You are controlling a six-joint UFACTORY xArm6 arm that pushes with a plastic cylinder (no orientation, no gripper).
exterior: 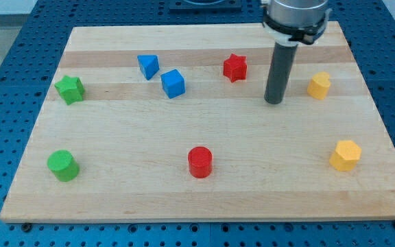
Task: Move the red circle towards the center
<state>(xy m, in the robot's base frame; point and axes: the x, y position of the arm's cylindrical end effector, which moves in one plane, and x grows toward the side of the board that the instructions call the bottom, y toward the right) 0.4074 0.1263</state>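
Note:
The red circle (199, 162) stands on the wooden board (204, 199), near the view's bottom, about the middle from left to right. My tip (273, 102) rests on the board in the upper right part, well above and to the right of the red circle. It touches no block. The red star (235, 67) lies to the tip's upper left and a yellow block (318, 86) to its right.
A blue triangle (148, 66) and a blue cube (173, 83) lie at the upper middle left. A green star (69, 89) sits at the left, a green circle (63, 165) at the lower left. A yellow hexagon (345, 155) sits at the lower right.

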